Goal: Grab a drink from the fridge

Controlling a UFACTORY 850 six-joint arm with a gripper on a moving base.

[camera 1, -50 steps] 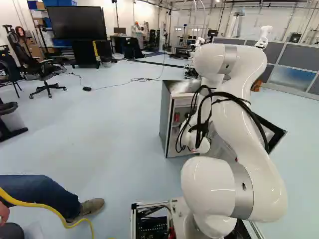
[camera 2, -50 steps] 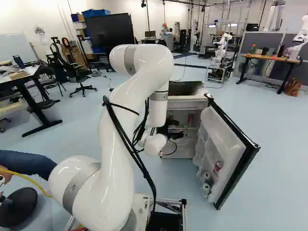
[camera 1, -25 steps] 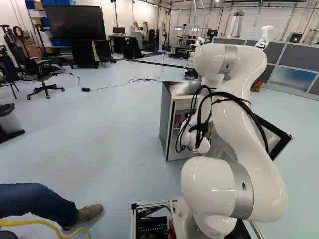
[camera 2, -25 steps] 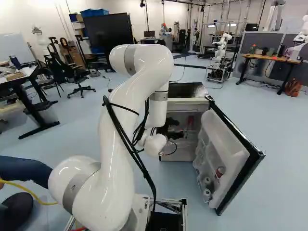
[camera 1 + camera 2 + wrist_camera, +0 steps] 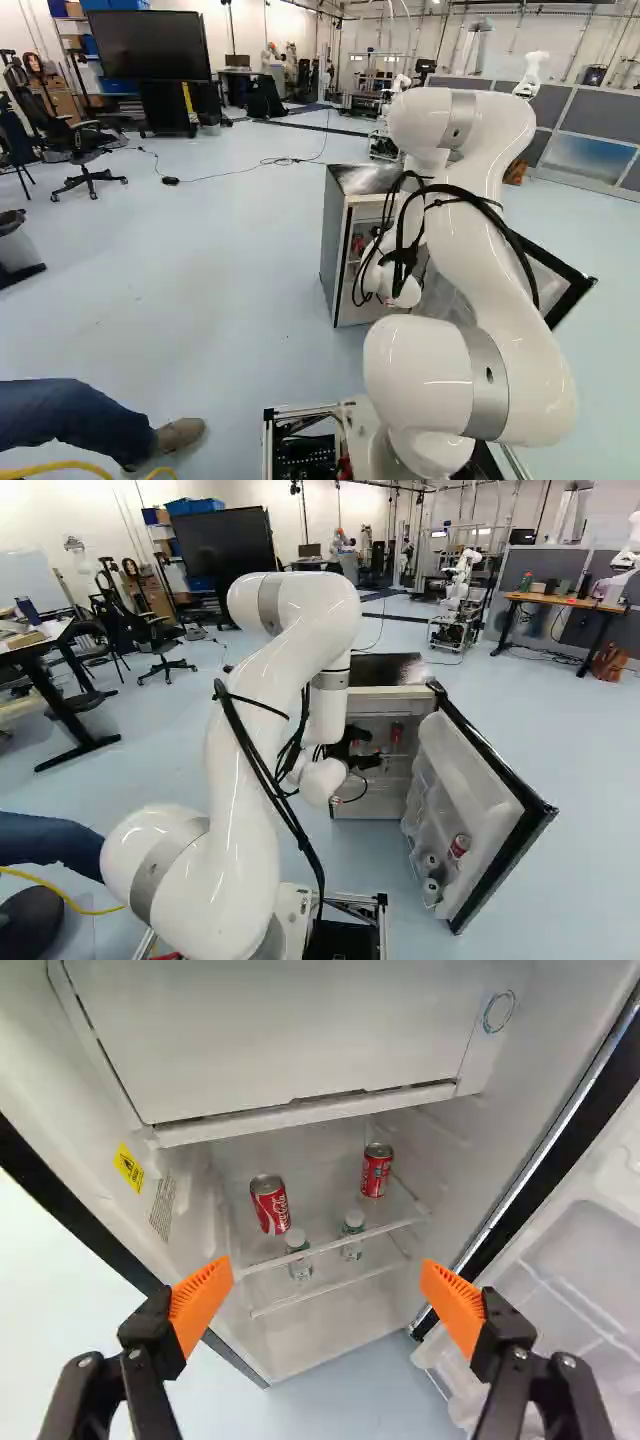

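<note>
Claw spread wide, nothing btwn the pads, pointing into the open fridge, and both red cans, the nearer and the farther one, stand upright on the shelf well ahead of the tips. Nearer can's off-centre, on the side away from the door, so prob needs a sideways shift w/ the reach, fingers straddling its upright axis.

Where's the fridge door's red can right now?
In the right base view, the red can sits right of the middle, low inside the open fridge door, next to two round pale items.
</note>
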